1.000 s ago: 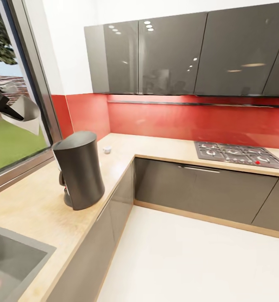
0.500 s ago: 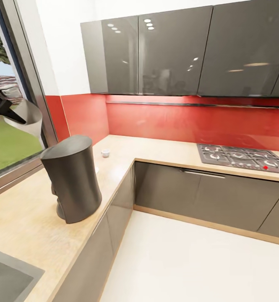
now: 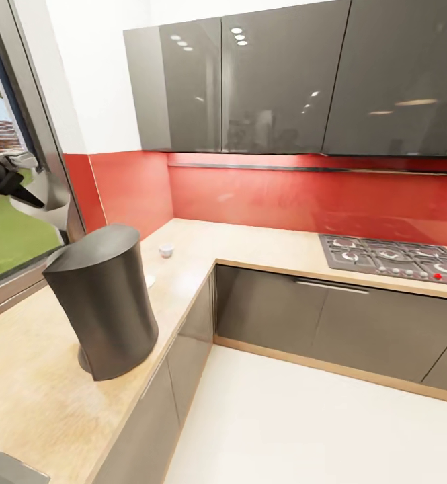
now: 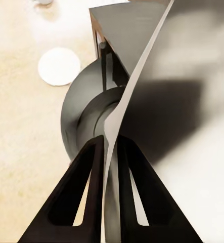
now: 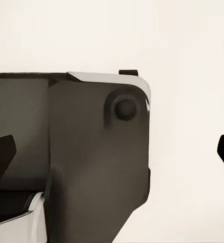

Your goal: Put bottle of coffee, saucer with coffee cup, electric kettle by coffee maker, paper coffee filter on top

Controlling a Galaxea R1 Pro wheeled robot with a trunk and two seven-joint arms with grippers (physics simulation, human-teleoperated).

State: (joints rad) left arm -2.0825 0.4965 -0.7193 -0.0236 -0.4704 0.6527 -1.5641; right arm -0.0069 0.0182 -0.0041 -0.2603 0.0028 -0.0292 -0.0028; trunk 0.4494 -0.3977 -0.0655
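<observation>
The dark grey coffee maker stands on the wooden countertop by the window. My left gripper hangs above and left of it, shut on a white paper coffee filter. In the left wrist view the black fingers pinch the thin filter edge-on over the coffee maker. A white saucer lies beside the machine, its rim peeking out behind it. The small coffee cup sits farther along the counter. My right gripper is open with nothing between its fingertips.
A gas hob is set into the counter at the right, under dark wall cabinets and a red backsplash. The counter turns a corner around pale open floor. The right wrist view looks onto the robot's own dark body.
The whole head view has shifted: the coffee maker looms larger and lower left, and the sink has mostly slid out of frame. The left gripper still holds the filter at the view's left edge.
</observation>
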